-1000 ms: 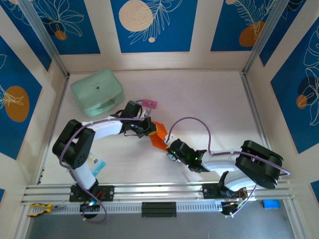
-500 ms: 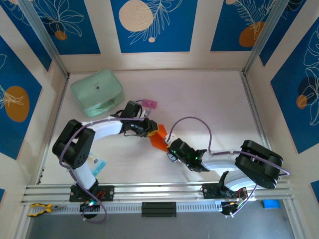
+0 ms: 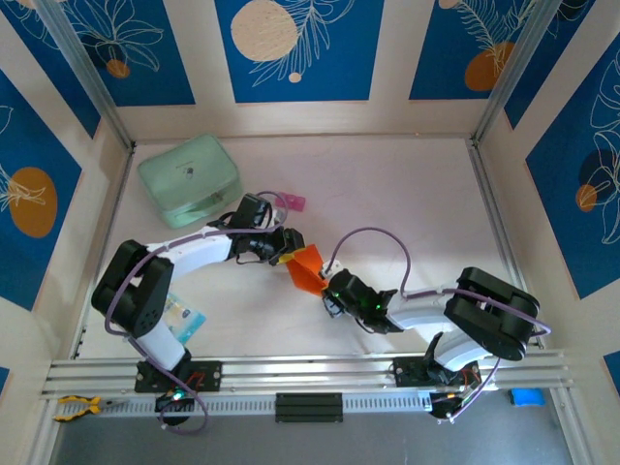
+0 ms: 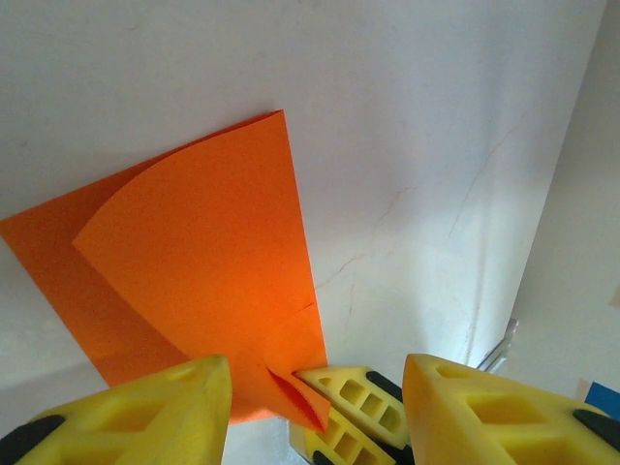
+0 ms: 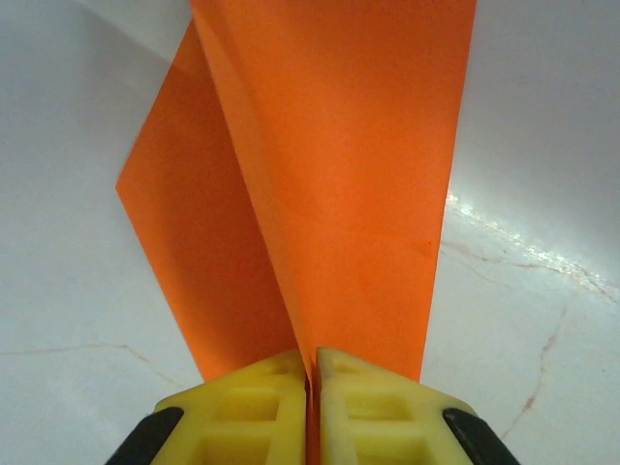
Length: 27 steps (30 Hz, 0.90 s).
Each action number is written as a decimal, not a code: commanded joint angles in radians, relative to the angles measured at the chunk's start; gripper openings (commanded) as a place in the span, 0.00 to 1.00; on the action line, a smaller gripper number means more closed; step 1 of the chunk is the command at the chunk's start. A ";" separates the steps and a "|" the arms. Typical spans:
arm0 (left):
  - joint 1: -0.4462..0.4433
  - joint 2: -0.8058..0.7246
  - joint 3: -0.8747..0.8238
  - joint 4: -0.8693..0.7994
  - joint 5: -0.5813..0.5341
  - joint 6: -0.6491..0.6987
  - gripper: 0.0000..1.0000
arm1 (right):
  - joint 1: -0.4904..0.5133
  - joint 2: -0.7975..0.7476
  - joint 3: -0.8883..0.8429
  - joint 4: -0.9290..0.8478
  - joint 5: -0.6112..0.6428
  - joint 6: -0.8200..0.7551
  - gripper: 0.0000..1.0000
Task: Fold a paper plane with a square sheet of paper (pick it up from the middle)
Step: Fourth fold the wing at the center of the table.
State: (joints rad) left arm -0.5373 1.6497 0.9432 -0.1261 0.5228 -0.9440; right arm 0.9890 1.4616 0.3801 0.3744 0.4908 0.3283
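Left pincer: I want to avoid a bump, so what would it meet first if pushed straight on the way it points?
The left pincer would likely meet the paper first: its near corner sits between the open jaws, pinched there by the right pincer. Depth is unclear.

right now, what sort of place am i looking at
Probably an enclosed robot workcell rather than a home. A white table is boxed in by blue printed panels, and a left arm and right arm are bolted by an aluminium rail, with orange paper between them.
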 commanded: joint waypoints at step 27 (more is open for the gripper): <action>0.013 -0.018 -0.047 0.022 0.012 -0.004 0.16 | -0.162 0.081 -0.031 0.128 -0.395 0.364 0.12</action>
State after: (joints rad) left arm -0.5365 1.6497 0.9119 -0.1261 0.5198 -0.9466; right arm 0.8307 1.5105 0.3679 0.5083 0.1425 0.6388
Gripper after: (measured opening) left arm 0.173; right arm 0.118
